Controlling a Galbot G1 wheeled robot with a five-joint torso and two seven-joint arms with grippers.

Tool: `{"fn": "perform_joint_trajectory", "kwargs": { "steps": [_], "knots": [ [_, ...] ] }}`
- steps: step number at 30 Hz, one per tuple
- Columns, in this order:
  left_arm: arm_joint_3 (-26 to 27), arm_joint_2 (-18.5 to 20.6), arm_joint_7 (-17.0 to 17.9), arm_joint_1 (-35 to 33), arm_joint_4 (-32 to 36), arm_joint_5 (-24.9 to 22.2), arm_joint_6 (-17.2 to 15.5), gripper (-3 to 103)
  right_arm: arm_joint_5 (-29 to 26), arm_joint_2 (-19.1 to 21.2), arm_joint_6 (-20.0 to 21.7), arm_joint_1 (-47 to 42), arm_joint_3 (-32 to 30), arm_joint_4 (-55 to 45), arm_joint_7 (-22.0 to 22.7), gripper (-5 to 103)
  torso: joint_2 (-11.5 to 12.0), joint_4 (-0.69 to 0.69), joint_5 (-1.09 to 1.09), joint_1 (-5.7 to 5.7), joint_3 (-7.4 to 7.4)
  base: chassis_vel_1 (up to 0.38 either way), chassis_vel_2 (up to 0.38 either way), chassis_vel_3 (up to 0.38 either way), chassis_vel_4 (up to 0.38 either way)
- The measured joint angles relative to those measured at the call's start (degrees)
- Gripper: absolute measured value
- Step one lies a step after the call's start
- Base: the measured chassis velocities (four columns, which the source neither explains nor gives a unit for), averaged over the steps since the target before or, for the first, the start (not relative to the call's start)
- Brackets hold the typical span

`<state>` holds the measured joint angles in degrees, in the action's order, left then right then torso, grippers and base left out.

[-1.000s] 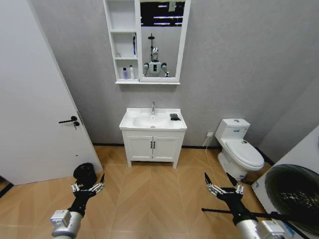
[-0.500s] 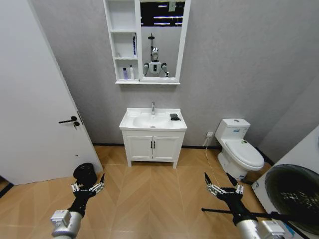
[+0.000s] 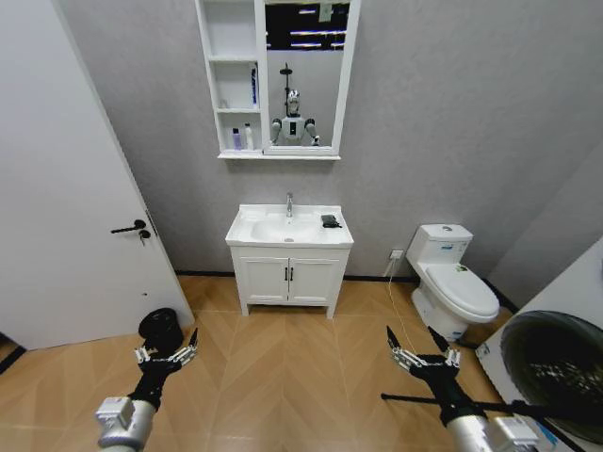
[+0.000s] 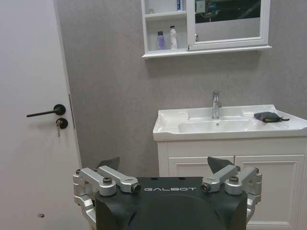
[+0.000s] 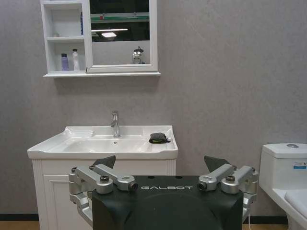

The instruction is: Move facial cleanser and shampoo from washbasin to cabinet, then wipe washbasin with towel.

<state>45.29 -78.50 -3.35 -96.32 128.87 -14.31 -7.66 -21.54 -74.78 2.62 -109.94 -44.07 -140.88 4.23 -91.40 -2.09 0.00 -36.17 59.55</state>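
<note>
two bottles, one purple [image 3: 236, 139] and one white [image 3: 248, 137], already stand on the lowest shelf of the white wall cabinet with three open shelves [image 3: 235, 85], joined to the white-framed mirror [image 3: 306, 75] on the far grey wall. below it the white rectangular ceramic washbasin with chrome tap [image 3: 254, 228] tops a white two-door vanity [image 3: 288, 279]. on the basin's right rim lies the small dark folded towel [image 3: 330, 221], its long axis roughly along the rim. both arms hang low and near, well apart from the basin: the left gripper [image 3: 167, 350] with its fingers spread apart, the right gripper [image 3: 421, 351] likewise spread and holding nothing. the towel lies far ahead, left of the right gripper yet on its side of the basin, so the right arm looks the nearer one for wiping. nothing differs from the earlier frames; grippers and things sit as they were.
</note>
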Motion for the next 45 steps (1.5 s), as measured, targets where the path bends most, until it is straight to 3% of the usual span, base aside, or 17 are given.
{"fn": "perform_joint_trajectory", "kwargs": {
  "steps": [45],
  "knots": [
    [0.0,0.0,0.0,0.0,0.0,0.0,0.0,100,0.0,0.0,0.0,0.0,0.0,0.0,0.0,100,0.0,0.0,0.0,0.0,0.0,0.0,0.0,0.0,0.0]
  ]
}}
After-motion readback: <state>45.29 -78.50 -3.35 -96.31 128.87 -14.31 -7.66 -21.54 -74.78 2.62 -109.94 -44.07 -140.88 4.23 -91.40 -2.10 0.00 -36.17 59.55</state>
